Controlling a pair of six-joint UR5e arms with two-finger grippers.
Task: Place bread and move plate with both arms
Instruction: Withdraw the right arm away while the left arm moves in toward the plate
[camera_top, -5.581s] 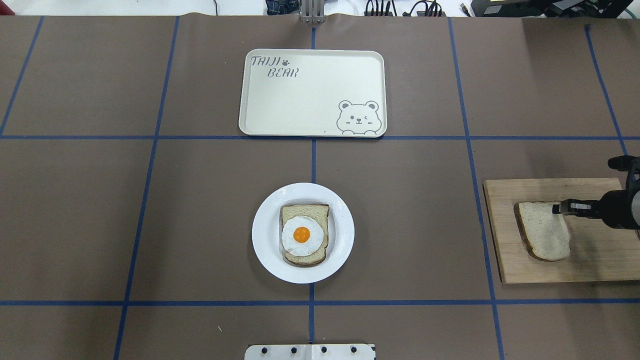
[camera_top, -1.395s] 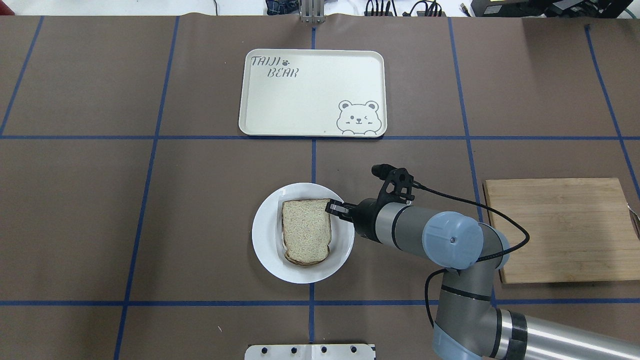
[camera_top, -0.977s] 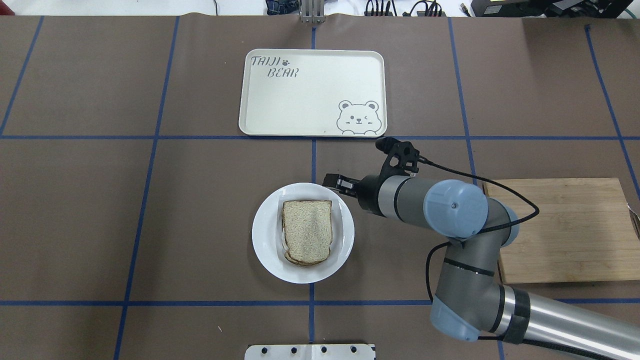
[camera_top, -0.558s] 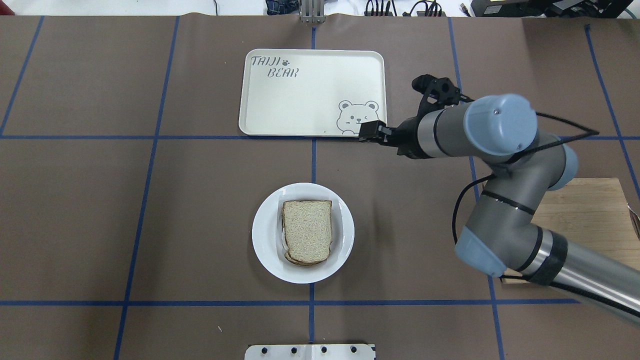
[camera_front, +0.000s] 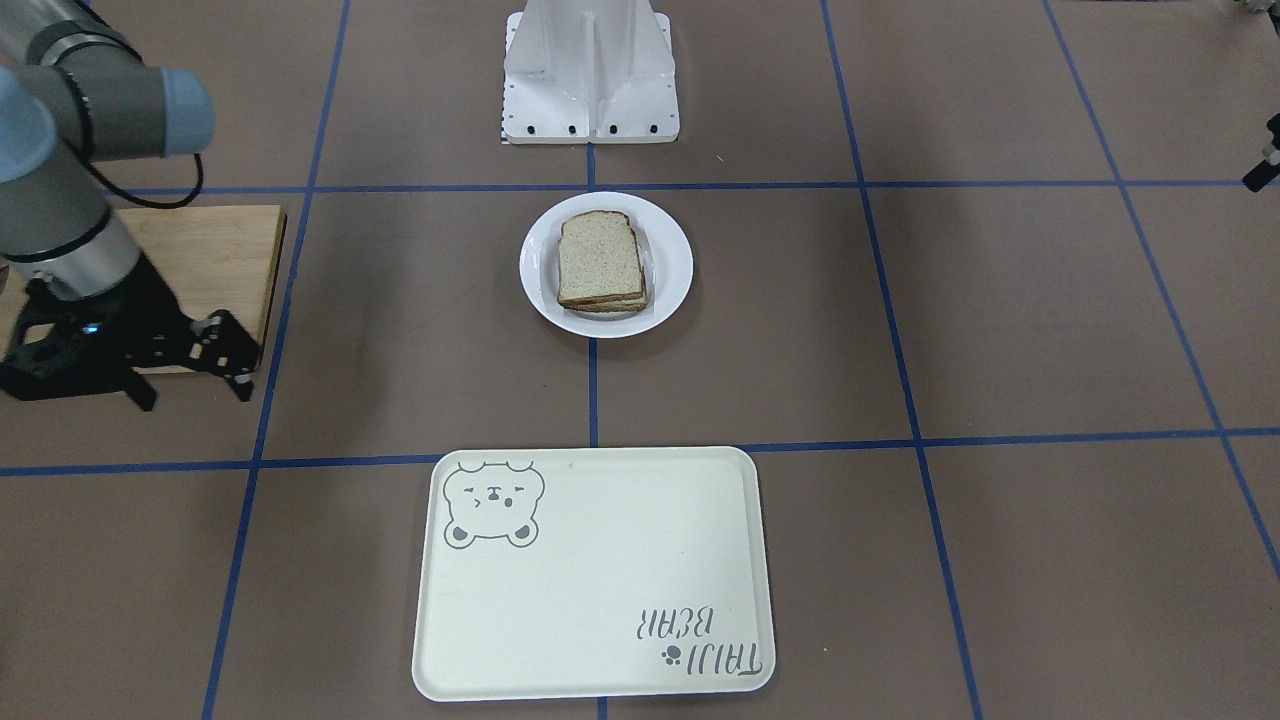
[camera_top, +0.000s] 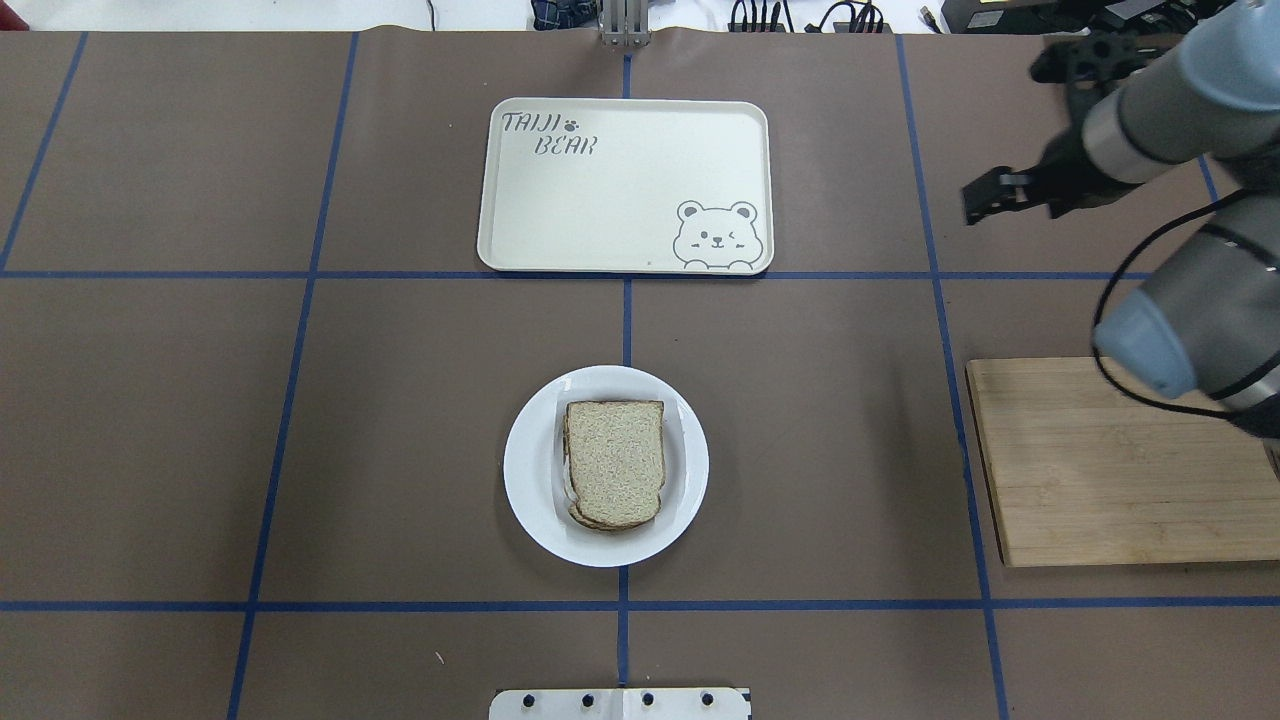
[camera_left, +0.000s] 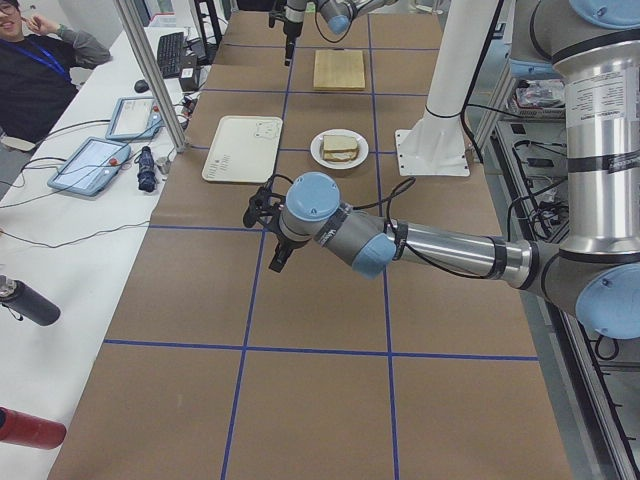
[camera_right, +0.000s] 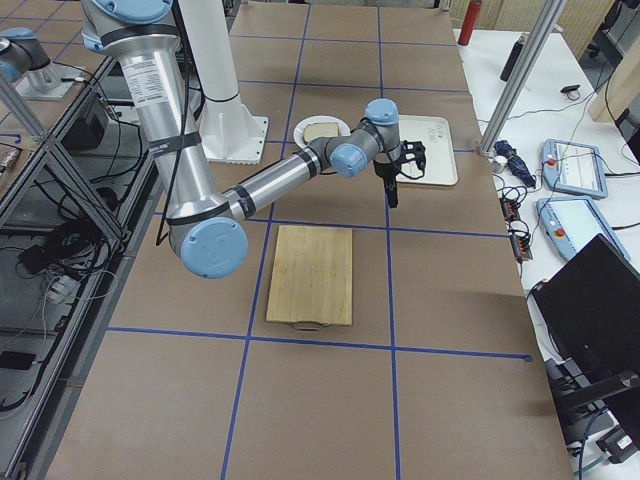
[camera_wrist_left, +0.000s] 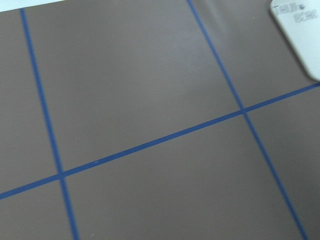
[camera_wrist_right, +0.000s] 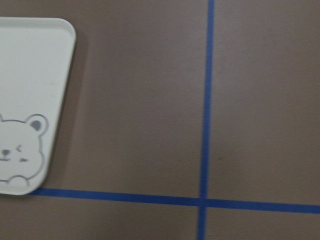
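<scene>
The white plate (camera_top: 528, 470) sits at the table's middle, also seen in the front view (camera_front: 672, 262). The plain bread slice (camera_top: 614, 460) lies flat on it, on top of another slice whose edge shows beneath; any egg is hidden. My right gripper (camera_top: 985, 200) hangs open and empty over bare table, far right of the tray; it also shows in the front view (camera_front: 195, 392). My left gripper (camera_left: 275, 262) hovers over bare table well to the plate's left. It is outside the overhead view, and I cannot tell if it is open or shut.
The cream bear tray (camera_top: 600, 200) lies beyond the plate, with nothing on it. A wooden cutting board (camera_top: 1100, 470) lies at the right, with nothing on it. The white robot base (camera_front: 590, 80) stands on the plate's near side.
My right gripper carried the bread from the cutting board onto the egg slice on the plate, let go, then swung away to the far right. The plate has not moved.
</scene>
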